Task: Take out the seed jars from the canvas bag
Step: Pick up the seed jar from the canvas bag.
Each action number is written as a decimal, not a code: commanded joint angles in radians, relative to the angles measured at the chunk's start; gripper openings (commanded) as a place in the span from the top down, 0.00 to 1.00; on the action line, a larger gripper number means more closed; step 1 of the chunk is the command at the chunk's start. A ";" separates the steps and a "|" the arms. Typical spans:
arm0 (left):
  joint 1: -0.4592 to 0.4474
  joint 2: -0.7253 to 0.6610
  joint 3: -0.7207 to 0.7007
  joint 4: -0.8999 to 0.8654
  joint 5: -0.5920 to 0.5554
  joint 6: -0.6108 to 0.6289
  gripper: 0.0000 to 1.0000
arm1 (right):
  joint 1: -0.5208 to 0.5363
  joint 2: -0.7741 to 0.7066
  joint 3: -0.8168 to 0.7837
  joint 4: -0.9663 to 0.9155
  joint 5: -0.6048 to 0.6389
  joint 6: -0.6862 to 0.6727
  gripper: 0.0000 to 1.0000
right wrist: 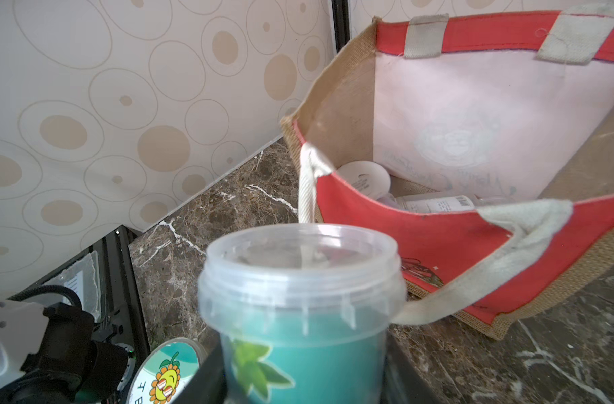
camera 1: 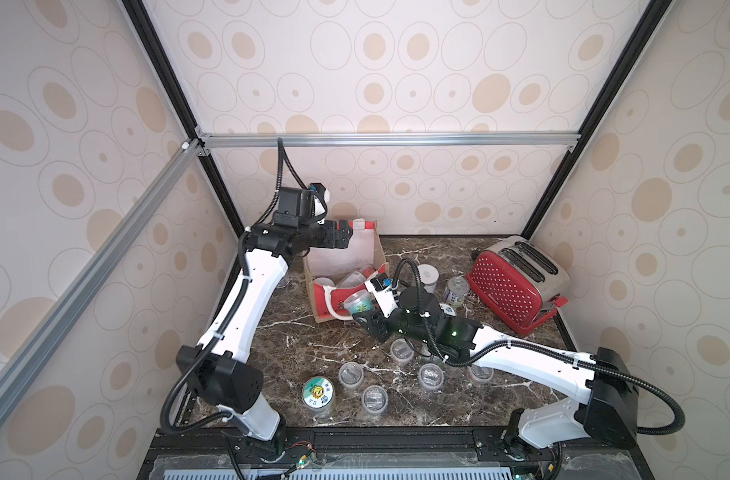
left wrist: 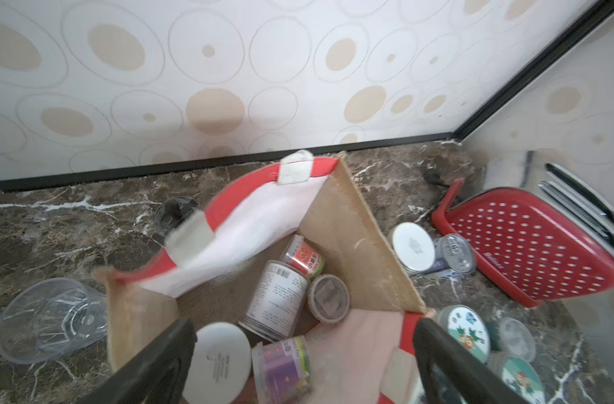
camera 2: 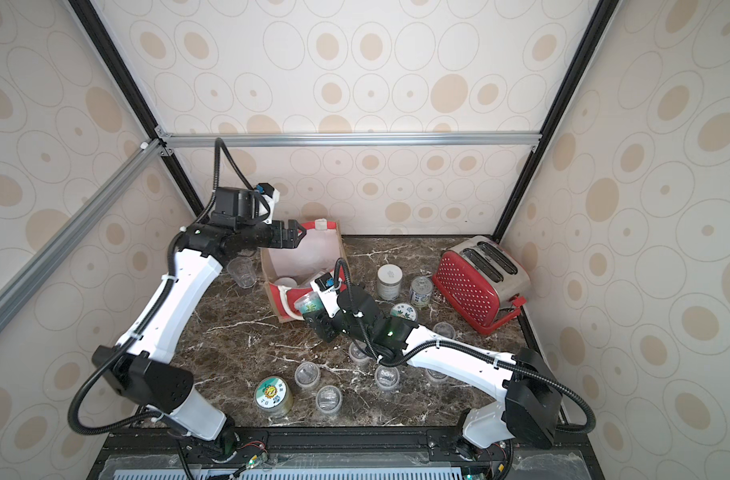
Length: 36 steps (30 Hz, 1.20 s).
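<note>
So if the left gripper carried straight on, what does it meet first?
Likely a jar inside the bag: the left gripper points down into it, open, and the purple jar lies nearest between its fingers. Depth is unclear.

Count of the jars and the other things

Six tiny clear cups [camera 2: 306,374] [camera 2: 329,400] [camera 2: 358,352] [camera 2: 387,376] [camera 2: 436,374] [camera 2: 444,331] (one half hidden), three sticker-lidded jars [camera 2: 271,395] [camera 2: 404,312], one white-lidded jar [camera 2: 390,282], one teal jar [camera 2: 309,305], one metal-topped tin [camera 2: 421,292]; five further jars [left wrist: 221,360] [left wrist: 277,300] [left wrist: 302,257] [left wrist: 328,297] [left wrist: 284,363] show inside the one canvas bag [camera 2: 305,253]; one toaster [camera 2: 479,282], one drinking glass [camera 2: 241,270], one dark-topped shaker [left wrist: 174,215], two arms [camera 2: 168,299] [camera 2: 458,357].
</note>
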 commanded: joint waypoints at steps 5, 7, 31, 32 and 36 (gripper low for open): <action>-0.002 -0.221 -0.244 -0.015 0.337 -0.093 0.02 | 0.007 -0.032 0.012 -0.050 -0.026 -0.074 0.50; -0.002 -0.285 -0.331 0.019 0.398 -0.132 0.02 | 0.009 -0.033 0.020 -0.060 -0.037 -0.085 0.50; -0.051 -0.459 -0.818 0.294 0.651 -0.332 0.11 | 0.045 0.014 0.076 -0.097 -0.068 -0.099 0.50; -0.053 -0.458 -0.823 0.300 0.651 -0.336 0.13 | 0.048 0.016 0.076 -0.097 -0.068 -0.102 0.49; -0.054 -0.459 -0.827 0.316 0.653 -0.348 0.21 | 0.052 0.025 0.082 -0.106 -0.071 -0.107 0.49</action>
